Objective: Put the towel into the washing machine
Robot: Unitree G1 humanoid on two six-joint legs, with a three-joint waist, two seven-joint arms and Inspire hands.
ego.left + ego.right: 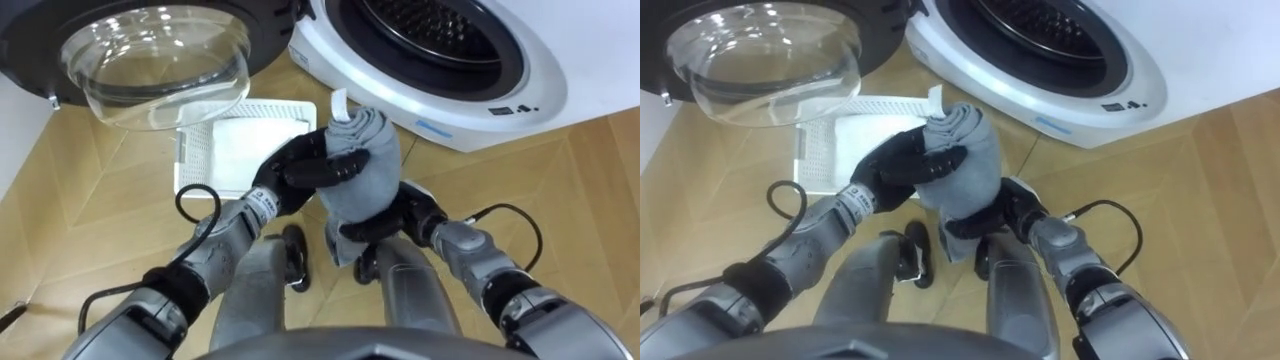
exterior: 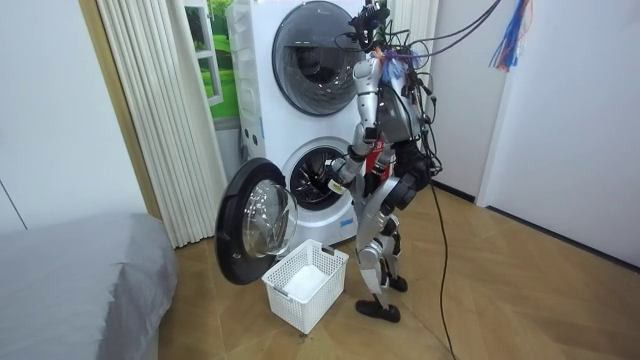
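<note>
Left hand and right hand clasp the towel — in front of the washing machine.
Left fingers curl over its top and right fingers grip from beneath. The grey bundle stands upright between them, just short of the washing machine's open drum — a white basket nearby.

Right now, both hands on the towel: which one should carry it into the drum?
Probably left. The left hand wraps the towel near its top, holding the bulk; the right hand only cups its lower end. The drum stands open ahead.

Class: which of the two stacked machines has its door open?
The lower machine: its door hangs open beside the basket; the upper machine's is shut.
</note>
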